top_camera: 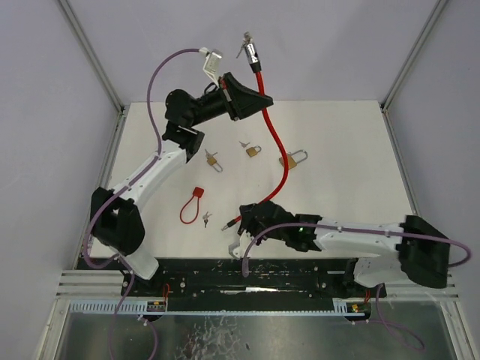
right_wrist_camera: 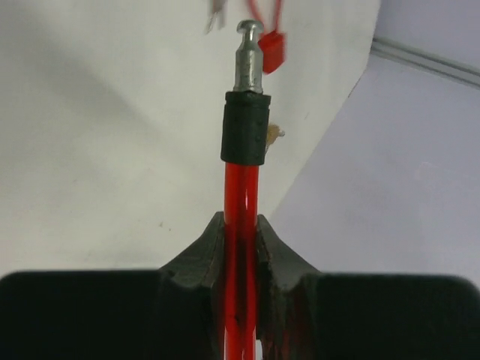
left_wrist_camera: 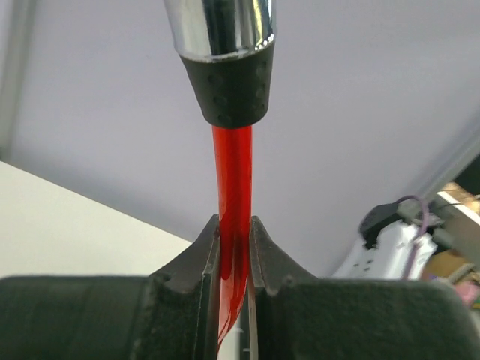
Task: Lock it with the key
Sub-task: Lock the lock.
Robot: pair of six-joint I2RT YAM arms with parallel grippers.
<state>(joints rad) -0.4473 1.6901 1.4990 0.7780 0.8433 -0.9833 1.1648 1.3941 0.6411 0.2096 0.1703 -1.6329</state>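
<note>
Cable [top_camera: 275, 135], red, one: arcs from lock head [top_camera: 250, 51], raised beyond the table [top_camera: 345, 142], down to near centre. Three brass padlocks [top_camera: 253, 151] beside it.
Left wrist: left gripper [left_wrist_camera: 234, 234] clamped on cable, head upward.
Right wrist: right gripper [right_wrist_camera: 241, 229] clamped below steel pin [right_wrist_camera: 248, 52], pin pointing away.

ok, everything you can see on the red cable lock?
The red cable lock is a glossy translucent-red cable, ends apart. One end: chrome barrel with black collar, held up toward the back wall, something small and metallic hanging off it, likely keys. Other end: black sleeve and bare metal pin, low over the table. The left gripper clamps it just below the barrel, the right gripper just behind the pin; it bows between them.
</note>
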